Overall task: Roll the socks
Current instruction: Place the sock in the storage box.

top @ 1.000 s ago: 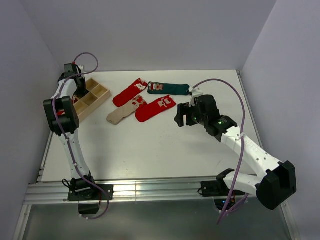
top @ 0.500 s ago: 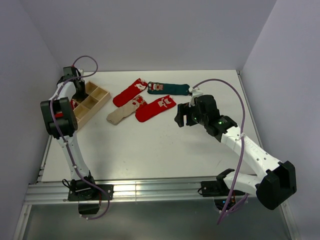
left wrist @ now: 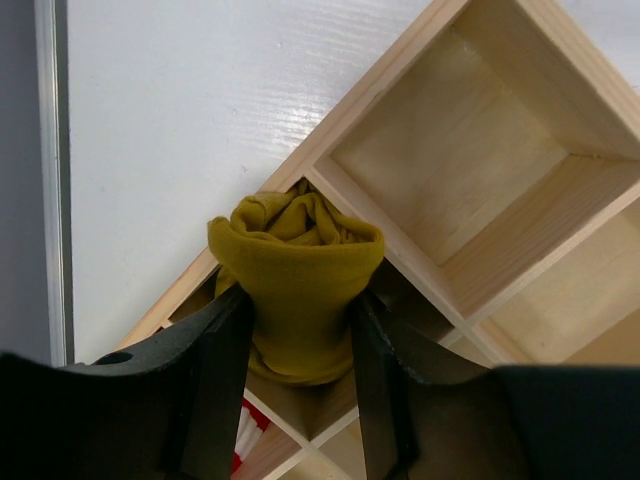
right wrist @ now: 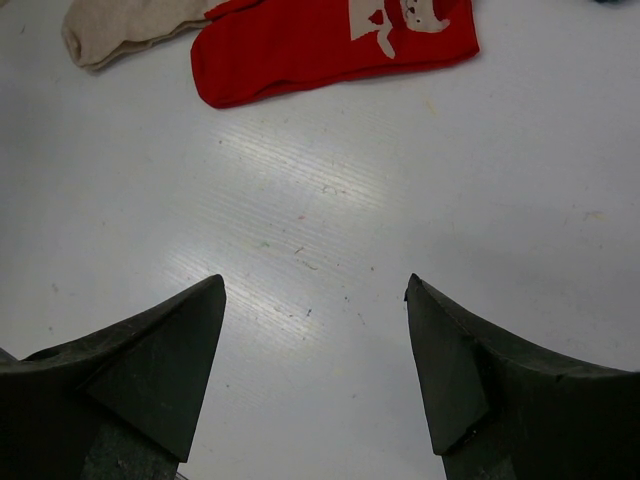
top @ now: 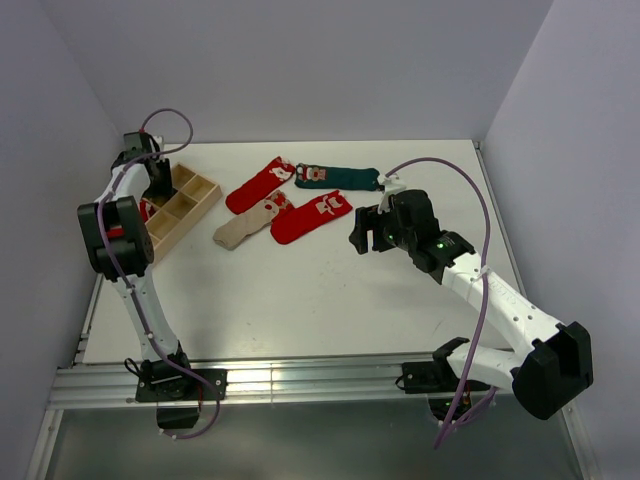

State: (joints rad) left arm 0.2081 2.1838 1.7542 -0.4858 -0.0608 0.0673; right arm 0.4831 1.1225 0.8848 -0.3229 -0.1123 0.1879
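At the second compartment of the wooden box [left wrist: 400, 250], rolled mustard sock [left wrist: 300, 290] is pinched between the left fingers [left wrist: 215, 370]. Right of the box on the worktop [top: 300, 300], red sock [top: 258, 185], second red sock [top: 310, 217], beige sock [top: 245, 227] and dark green sock [top: 340, 178] lie flat. Farther right of the box, right fingers [right wrist: 160, 370] are spread wide, holding nothing.
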